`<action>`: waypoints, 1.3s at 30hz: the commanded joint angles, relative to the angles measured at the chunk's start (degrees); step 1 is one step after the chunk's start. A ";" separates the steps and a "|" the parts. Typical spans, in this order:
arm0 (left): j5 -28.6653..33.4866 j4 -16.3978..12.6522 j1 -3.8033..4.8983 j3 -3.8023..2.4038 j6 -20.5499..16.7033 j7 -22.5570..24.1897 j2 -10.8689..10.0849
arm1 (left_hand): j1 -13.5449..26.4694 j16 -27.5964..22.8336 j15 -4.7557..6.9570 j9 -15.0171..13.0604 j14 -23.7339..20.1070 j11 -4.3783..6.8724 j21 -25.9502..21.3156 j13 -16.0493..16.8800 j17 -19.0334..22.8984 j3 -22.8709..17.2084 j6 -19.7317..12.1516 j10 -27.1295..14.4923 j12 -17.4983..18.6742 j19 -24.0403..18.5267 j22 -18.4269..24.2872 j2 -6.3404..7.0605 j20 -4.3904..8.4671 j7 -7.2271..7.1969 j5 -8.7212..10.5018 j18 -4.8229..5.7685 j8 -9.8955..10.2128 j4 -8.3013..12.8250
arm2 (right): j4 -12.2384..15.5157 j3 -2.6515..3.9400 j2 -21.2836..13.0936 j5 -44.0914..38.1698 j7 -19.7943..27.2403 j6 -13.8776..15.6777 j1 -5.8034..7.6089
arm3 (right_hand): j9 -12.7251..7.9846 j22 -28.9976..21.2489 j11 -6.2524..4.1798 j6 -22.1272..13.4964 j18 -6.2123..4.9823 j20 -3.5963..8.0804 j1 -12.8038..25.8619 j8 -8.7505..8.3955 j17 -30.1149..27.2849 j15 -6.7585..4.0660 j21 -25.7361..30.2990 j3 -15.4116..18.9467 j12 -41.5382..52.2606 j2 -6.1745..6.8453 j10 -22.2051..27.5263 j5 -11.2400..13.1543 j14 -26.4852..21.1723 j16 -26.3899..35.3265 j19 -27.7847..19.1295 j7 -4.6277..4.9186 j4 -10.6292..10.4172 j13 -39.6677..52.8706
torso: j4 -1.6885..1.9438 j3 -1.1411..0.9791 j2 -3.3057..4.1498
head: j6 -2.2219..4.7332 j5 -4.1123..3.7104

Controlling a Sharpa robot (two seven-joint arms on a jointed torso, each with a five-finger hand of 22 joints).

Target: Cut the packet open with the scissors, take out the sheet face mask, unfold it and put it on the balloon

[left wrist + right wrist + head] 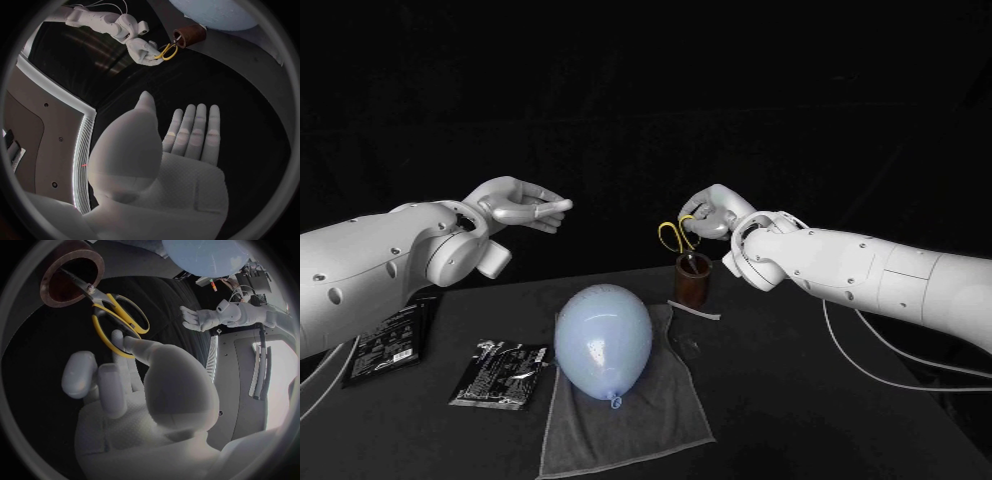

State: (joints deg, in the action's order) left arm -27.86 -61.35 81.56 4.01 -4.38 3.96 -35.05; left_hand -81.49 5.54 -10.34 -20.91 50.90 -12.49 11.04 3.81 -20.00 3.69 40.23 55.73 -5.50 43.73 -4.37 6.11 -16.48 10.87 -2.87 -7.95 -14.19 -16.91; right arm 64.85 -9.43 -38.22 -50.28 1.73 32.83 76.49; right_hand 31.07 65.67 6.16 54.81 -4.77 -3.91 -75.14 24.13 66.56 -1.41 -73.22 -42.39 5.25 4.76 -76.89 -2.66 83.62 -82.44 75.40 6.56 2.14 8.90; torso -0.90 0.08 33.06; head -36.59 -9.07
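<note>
Two black foil packets lie on the black worktop [848,420]: the nearer packet [502,372] at 8 o'clock from the pale blue balloon [603,335], the farther packet [390,340] at 9 o'clock. The balloon rests on a grey cloth [646,430]. At its 1 o'clock, the right hand [708,215] pinches the yellow-handled scissors [672,236], whose blades are in a brown cylindrical holder [692,282]. The left hand [516,205] hovers raised, holding nothing.

We are seeing a pale blue balloon [603,335] on a grey towel [625,430], with yellow-handled scissors [672,236] in a brown cup [692,282] at one o'clock. At nine o'clock a black packet [499,375] is showing white print.
</note>
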 commanded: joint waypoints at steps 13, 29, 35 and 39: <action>1.57 -0.55 0.05 -0.08 -0.03 0.40 -0.39 | 0.11 0.28 0.07 -0.09 0.28 -0.01 0.34 0.09 0.07 -0.49 0.57 0.31 -0.24 0.41 -0.04 -0.52 -0.08 5.14 0.08 -0.42 -0.22 0.02 | -3.10 0.08 0.19 2.27 1.95 -2.63 -1.72 | -1.21 -2.61 -1.03 -4.39 -1.27 -2.03 2.55 -4.02 -1.70 1.82 2.16 2.78 -1.88 1.85 6.58 -0.24 1.88 0.28 -1.89 2.95 2.28 -1.97 | 0.00 0.04 -0.11 | -0.55 -0.18; 1.65 -0.31 0.05 -0.05 0.26 -0.30 -0.94 | 0.19 0.29 0.07 -0.09 0.28 0.00 0.32 0.08 0.10 -0.49 0.65 0.33 -0.25 0.40 -0.02 -0.53 -0.10 5.13 0.08 -0.43 -0.27 0.00 | 1.50 0.04 -5.39 2.66 -3.19 -9.19 -2.25 | -3.70 -7.89 1.39 -6.18 -2.59 -4.38 4.41 -9.29 -4.95 3.99 6.76 7.01 -1.57 4.97 17.05 -0.27 0.82 1.09 -5.19 4.53 2.40 -5.27 | -0.11 0.00 -0.12 | -0.58 -0.48; 1.77 -0.18 0.05 -0.05 0.26 -0.39 -0.97 | 0.19 0.29 0.07 -0.09 0.28 0.00 0.32 0.08 0.10 -0.49 0.65 0.33 -0.25 0.40 -0.02 -0.53 -0.10 5.13 0.08 -0.43 -0.27 0.00 | 1.33 0.04 -6.16 2.46 -4.19 -9.06 -2.40 | -4.61 -12.24 1.93 -8.21 -3.46 -4.81 3.80 -11.62 -7.28 4.41 10.59 9.24 -1.55 5.18 22.36 -0.29 0.11 1.98 -7.62 4.78 2.88 -5.27 | -0.12 -0.01 -0.05 | -0.41 -0.63; 1.87 -0.22 0.05 -0.05 0.22 -0.29 -1.13 | 0.24 0.30 0.08 -0.09 0.28 0.01 0.32 0.07 0.12 -0.46 0.69 0.34 -0.25 0.40 -0.02 -0.47 -0.11 5.12 0.08 -0.43 -0.29 0.00 | 1.77 0.04 -6.69 2.41 -3.93 -8.99 -2.44 | -5.21 -16.21 2.05 -10.34 -4.23 -4.92 3.33 -13.29 -8.02 4.51 14.09 10.86 -1.15 5.27 24.94 -0.32 -0.07 2.22 -9.73 4.67 3.36 -5.14 | -0.05 -0.03 -0.03 | -0.37 -0.70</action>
State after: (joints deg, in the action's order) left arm -26.59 -61.49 81.56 4.03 -4.46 3.40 -36.13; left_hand -81.49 5.53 -10.35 -20.93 50.89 -12.50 11.04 3.79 -19.94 3.37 40.64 55.72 -5.50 43.73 -4.33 6.12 -16.48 10.87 -2.87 -7.90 -14.19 -16.91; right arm 66.40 -9.43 -44.81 -47.48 -1.46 24.88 74.08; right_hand 25.91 49.70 8.21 44.59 -8.43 -8.87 -71.48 10.92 58.55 2.92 -59.35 -31.59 3.86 10.11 -52.06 -3.00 83.62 -80.35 65.85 11.23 5.45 3.69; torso -1.01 0.08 32.99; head -36.97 -9.72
